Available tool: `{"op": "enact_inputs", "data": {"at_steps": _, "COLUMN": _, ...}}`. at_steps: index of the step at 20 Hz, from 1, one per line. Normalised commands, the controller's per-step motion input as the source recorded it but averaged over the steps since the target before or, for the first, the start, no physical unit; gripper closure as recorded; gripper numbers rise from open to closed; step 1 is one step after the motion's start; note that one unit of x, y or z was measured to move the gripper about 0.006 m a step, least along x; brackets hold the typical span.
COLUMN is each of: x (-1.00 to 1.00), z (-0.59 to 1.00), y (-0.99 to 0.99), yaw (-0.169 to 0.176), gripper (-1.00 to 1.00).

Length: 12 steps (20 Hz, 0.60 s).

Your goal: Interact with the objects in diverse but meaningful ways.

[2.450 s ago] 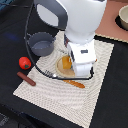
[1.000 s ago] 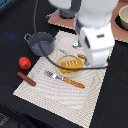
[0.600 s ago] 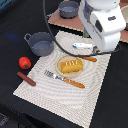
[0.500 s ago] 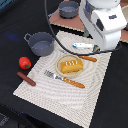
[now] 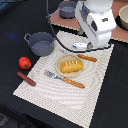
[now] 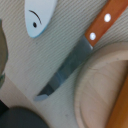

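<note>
place setting on striped mat (image 5: 55, 90): bread loaf (image 5: 70, 65) plated between fork (image 5: 64, 80) and knife (image 6: 80, 52), fish (image 6: 40, 16) beside blade, pot (image 5: 41, 44), tomato (image 5: 24, 62), sausage (image 5: 26, 79) alongside; claw open.

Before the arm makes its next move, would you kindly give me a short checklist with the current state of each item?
1. Bread loaf lies on the plate: ok.
2. Fork lies flat on the mat, apart from the sausage: ok.
3. Knife rests on the mat beside the plate rim, white fish close by: ok.
4. Pot upright, tomato beside it on the dark table: ok.
5. Tool open or shut: open.
6. Tool empty: ok.
</note>
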Motion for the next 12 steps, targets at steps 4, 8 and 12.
{"op": "enact_inputs", "data": {"at_steps": 4, "x": -0.57, "z": -0.36, "y": 0.47, "yaw": -0.069, "gripper": -1.00}}
{"op": "enact_inputs", "data": {"at_steps": 8, "x": -0.29, "z": -0.23, "y": 0.51, "yaw": 0.000, "gripper": -1.00}}
{"op": "enact_inputs", "data": {"at_steps": 12, "x": 0.03, "z": -0.03, "y": 0.41, "yaw": 0.000, "gripper": -1.00}}
